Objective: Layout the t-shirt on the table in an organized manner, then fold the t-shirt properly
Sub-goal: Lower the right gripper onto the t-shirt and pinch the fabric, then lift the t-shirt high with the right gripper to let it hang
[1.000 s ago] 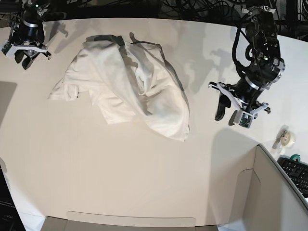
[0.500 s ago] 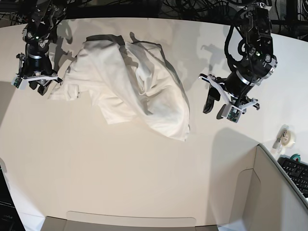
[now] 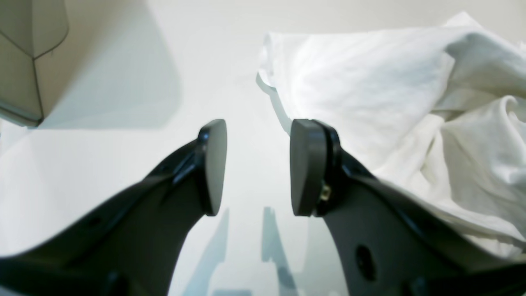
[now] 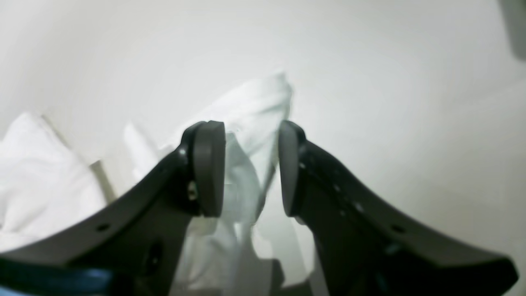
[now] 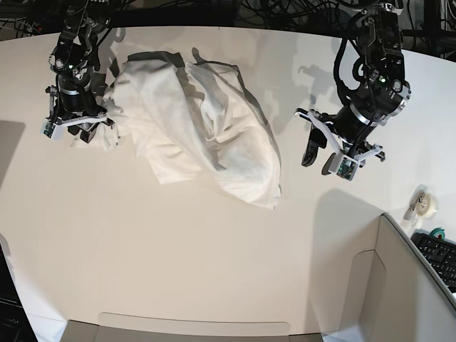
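The white t-shirt (image 5: 192, 128) lies crumpled on the far middle of the white table (image 5: 178, 249), print hidden. At the shirt's left sleeve end, my right gripper (image 5: 78, 132) points down. In the right wrist view, that gripper (image 4: 252, 164) stands open, its pads still above the t-shirt (image 4: 263, 98). My left gripper (image 5: 319, 160) hovers over bare table to the right of the shirt. The left wrist view shows the left gripper (image 3: 258, 164) open and empty, with the t-shirt (image 3: 370, 94) a short way off beside one finger.
Grey-white box panels (image 5: 399, 285) rise at the near right corner, and one panel (image 3: 24, 61) shows in the left wrist view. A tape roll (image 5: 425, 204) and a keyboard (image 5: 438, 256) sit by the right edge. Cables hang behind the table's far edge.
My right arm has come down from the far left corner to above the shirt's left sleeve. My left arm shifted a little towards the shirt, then stayed put.
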